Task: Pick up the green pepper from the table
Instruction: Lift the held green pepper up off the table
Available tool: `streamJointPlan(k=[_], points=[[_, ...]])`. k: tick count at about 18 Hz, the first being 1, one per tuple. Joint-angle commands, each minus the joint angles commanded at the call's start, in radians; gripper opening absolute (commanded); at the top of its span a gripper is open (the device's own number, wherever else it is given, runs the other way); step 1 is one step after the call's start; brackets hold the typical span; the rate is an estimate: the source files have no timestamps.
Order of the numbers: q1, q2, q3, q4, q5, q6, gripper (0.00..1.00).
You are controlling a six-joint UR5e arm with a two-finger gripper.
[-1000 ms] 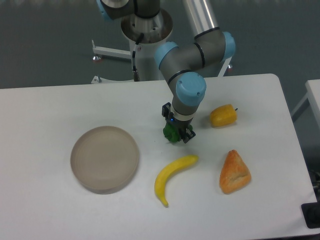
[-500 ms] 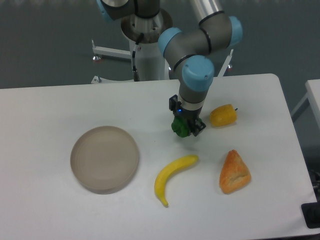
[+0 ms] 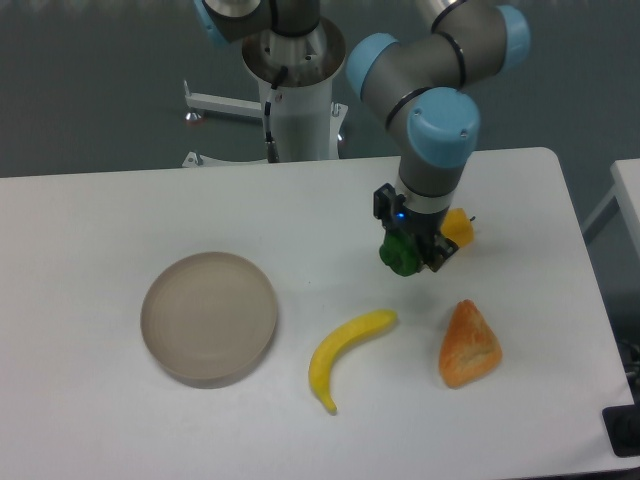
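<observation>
Gripper [image 3: 410,255] is clamped down on the green pepper [image 3: 400,257], fingers closed against its sides, with the pepper poking out dark green and glossy on the left side under the black fingers. Looks like it's held up off the table [image 3: 100,220], though from this high angle I can't be totally sure how much air is under it. The arm comes down from the grey and light-blue joints at the top, wrist pointing pretty much straight down.

Right behind the gripper there's the yellow-orange pepper [image 3: 461,228], mostly hidden by the wrist, only its right part peeking out. In front and to the right sits an orange triangular pastry-looking thing [image 3: 469,344]. A banana [image 3: 345,353] lies curved below the gripper, well apart from it. Over on the left is a round beige plate [image 3: 209,317], sitting by itself.
</observation>
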Motion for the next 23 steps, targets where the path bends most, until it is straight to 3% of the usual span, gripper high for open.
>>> streamJointPlan(k=[23], points=[[0.000, -0.015, 0.008, 0.000, -0.006, 0.040, 0.21]])
